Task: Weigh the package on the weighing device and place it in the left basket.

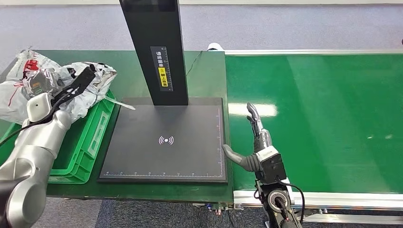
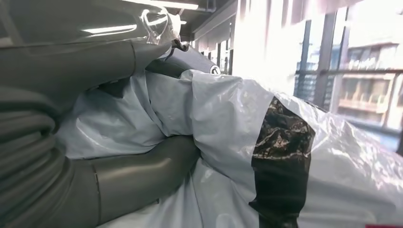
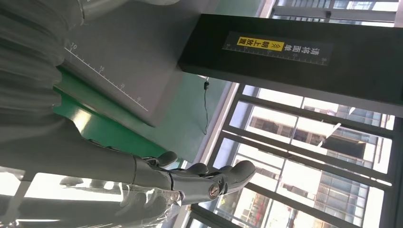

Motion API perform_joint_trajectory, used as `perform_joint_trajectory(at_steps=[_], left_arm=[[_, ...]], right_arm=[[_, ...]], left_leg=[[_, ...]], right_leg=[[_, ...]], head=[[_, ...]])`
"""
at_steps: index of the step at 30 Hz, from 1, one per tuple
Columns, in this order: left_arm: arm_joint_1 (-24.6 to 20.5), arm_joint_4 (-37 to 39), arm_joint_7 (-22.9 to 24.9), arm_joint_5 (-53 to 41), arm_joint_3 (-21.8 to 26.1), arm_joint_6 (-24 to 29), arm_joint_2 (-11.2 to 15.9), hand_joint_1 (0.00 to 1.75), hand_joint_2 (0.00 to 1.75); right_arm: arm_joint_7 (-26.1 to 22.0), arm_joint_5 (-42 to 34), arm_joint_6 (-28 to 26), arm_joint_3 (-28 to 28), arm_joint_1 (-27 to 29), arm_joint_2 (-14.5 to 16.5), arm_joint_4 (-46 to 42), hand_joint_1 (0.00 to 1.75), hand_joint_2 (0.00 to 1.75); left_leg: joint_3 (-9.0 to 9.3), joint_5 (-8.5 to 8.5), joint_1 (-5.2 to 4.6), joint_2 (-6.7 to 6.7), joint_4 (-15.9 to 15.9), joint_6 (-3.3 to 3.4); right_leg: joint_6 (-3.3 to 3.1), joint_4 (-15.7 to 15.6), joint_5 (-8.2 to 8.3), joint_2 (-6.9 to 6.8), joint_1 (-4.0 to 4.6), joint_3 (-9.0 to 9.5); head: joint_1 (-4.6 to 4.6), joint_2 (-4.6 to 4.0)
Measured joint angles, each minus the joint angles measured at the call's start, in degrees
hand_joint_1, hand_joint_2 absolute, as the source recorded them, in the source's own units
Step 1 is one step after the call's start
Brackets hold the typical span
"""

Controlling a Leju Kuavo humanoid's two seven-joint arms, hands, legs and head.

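Placement step: left hand [image 1: 71, 90] grips crumpled white plastic package [image 1: 90, 85] above green slatted plastic basket [image 1: 92, 137] at 9 o'clock; lower before releasing. Right hand [image 1: 256, 137], fingers apart, holds nothing

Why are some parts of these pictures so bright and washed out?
Head view: ceiling light glares as a white patch on the shiny belt. Left wrist view: windows behind the package are blown out white, and the close thumb looks soft. Right wrist view: bright windows backlight the right hand.
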Motion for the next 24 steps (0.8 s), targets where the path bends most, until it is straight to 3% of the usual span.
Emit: perform_joint_trajectory(at_steps=[4,9,10,13,14,19,24], left_arm=[[-1.20,2.87,1.15,-1.09,-0.56,-0.63,1.05,1.75,1.75],[-1.31,4.22,1.18,-1.05,-0.67,5.27,1.88,1.75,1.75],[-1.30,4.42,1.12,-1.01,-0.67,5.89,1.97,1.58,1.75],[-1.25,4.97,0.53,-0.86,-0.66,8.27,2.19,0.43,1.75],[-1.16,5.10,0.07,-0.65,-0.64,9.48,2.27,0.20,1.75],[0.30,5.19,-2.70,1.18,0.08,14.57,2.44,0.14,1.75],[1.52,5.19,-3.22,1.51,0.48,15.25,2.44,0.14,1.75]], right_arm=[[0.41,0.52,0.16,0.11,-0.02,0.19,0.23,0.00,1.75],[1.01,0.77,0.45,0.14,0.02,0.27,0.25,0.00,1.75],[1.07,0.79,0.46,0.14,0.02,0.29,0.25,0.00,1.75],[1.13,0.90,0.51,0.14,0.02,0.37,0.25,0.00,1.75],[1.15,0.96,0.55,0.15,0.04,0.40,0.25,0.00,1.75],[1.20,1.10,0.79,0.17,0.53,0.43,0.25,0.00,1.75],[1.20,1.14,0.82,0.18,0.87,0.43,0.25,0.00,1.75]], left_leg=[[0.00,-0.01,0.00,0.00,0.00,0.00],[0.00,0.00,0.01,-0.04,0.00,0.00],[0.00,0.00,0.01,-0.06,0.00,0.00],[0.00,0.00,0.01,-0.06,0.00,0.00],[0.00,0.00,0.01,-0.06,0.00,0.00],[0.00,0.00,0.00,-0.06,0.00,0.00],[0.00,-0.01,0.00,-0.06,-0.01,0.00]], right_leg=[[0.00,0.00,0.00,0.00,0.00,-0.01],[0.00,0.00,0.00,-0.01,0.00,0.00],[0.00,0.00,0.00,-0.01,0.00,0.00],[0.00,0.00,0.00,-0.02,0.00,0.01],[0.00,0.00,0.00,-0.02,0.00,0.01],[0.00,0.00,0.00,-0.02,0.00,0.00],[0.00,0.00,-0.01,-0.02,0.00,0.00]], head=[[-0.01,0.00],[-0.02,0.00],[-0.02,0.00],[-0.01,0.00],[-0.01,-0.01],[-0.01,0.00],[-0.01,0.00]])
